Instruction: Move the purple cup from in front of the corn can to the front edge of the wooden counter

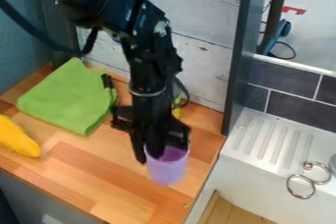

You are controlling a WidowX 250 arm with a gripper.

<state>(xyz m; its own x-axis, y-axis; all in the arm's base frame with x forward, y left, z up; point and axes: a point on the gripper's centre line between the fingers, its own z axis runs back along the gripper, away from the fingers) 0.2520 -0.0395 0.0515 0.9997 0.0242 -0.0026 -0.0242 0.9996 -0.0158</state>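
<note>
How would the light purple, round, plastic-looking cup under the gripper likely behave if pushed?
The light purple cup looks hollow and open-topped, so it is probably light and easily shifted. Its rounded side suggests it could roll across the wooden counter if it ended up lying down.

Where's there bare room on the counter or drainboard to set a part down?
Free: wooden counter between green cloth, yellow object and purple cup, down to the front edge; also ribbed drainboard short of the metal rings. Crowded: around the cup, with the gripper at its rim. Behind the arm: can't tell.
</note>
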